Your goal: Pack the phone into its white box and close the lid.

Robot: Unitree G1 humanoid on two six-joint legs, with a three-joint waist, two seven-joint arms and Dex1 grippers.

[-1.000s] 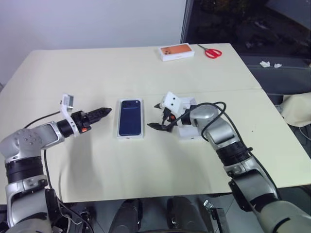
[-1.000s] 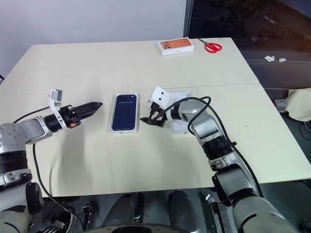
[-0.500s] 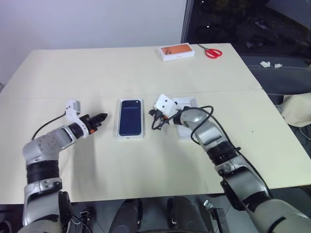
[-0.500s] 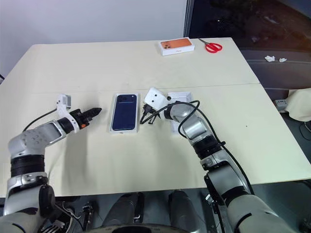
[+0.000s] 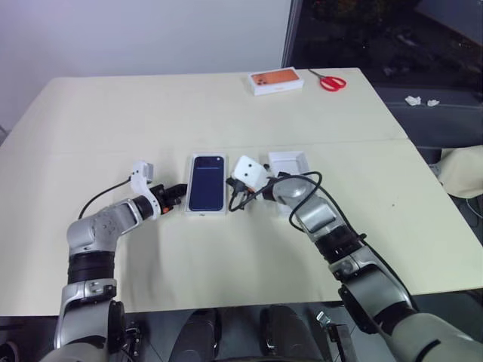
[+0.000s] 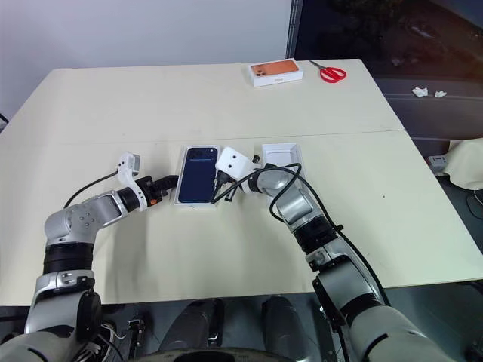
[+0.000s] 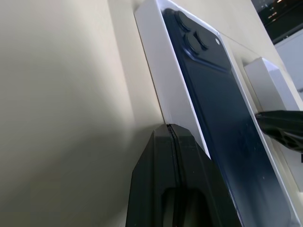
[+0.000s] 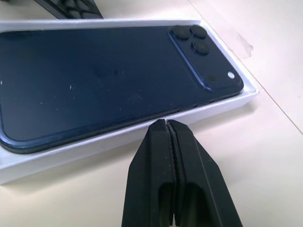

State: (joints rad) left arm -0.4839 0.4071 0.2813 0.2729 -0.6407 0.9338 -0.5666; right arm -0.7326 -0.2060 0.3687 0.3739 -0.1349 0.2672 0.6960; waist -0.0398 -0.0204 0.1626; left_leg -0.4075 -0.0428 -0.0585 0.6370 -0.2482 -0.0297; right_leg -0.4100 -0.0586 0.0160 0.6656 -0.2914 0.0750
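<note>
We found the slim dark navy-blue phone (image 5: 207, 193) lying camera-side up in the shallow white cardboard box (image 8: 142, 135) near the middle of the cream bench (image 5: 226, 113). Both grippers, left (image 5: 181, 193) and right (image 5: 233, 197), had jaws together against the box's long sides.

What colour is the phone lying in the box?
Dark navy blue phone, glossy, in the white box; clearest in the right wrist view.
</note>
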